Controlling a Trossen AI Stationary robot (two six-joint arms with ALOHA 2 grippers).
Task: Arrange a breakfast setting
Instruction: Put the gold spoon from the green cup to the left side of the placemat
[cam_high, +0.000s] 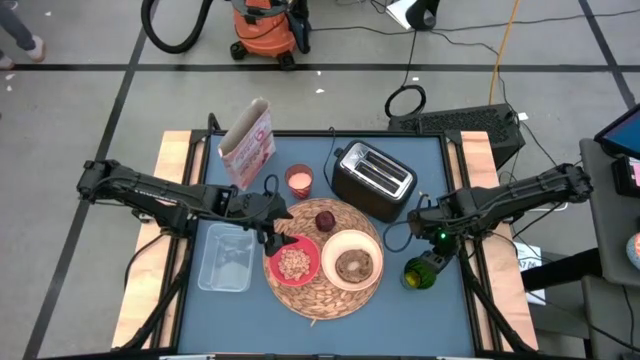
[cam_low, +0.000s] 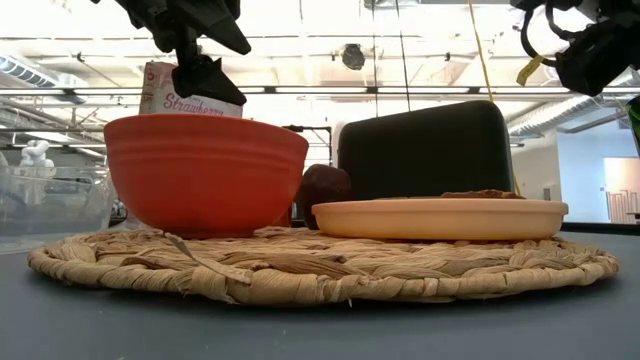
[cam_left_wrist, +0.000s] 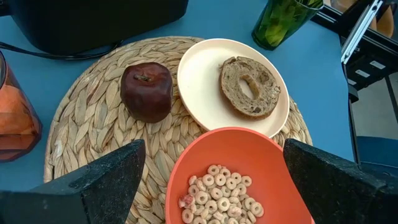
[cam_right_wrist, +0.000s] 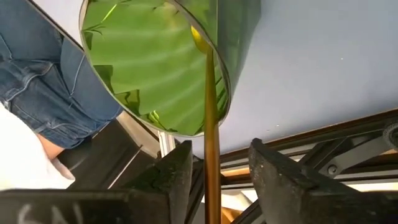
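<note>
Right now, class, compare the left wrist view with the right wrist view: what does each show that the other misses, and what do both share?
Only the left wrist view shows the straw mat, apple, plate with bagel, and cereal bowl below the open left end effector. Only the right wrist view shows the gold spoon between the right end effector fingers. Both show the green cup and blue table.

the light is bright and even, coming from long ceiling lamps (cam_low: 300, 92) behind the table. shadows on the blue tabletop (cam_high: 420, 300) are soft and weak. from table height the bright ceiling makes the toaster (cam_low: 425, 150) a dark shape. the green glass (cam_right_wrist: 155, 62) shines, and things close to the wrist cameras look blurred.
</note>
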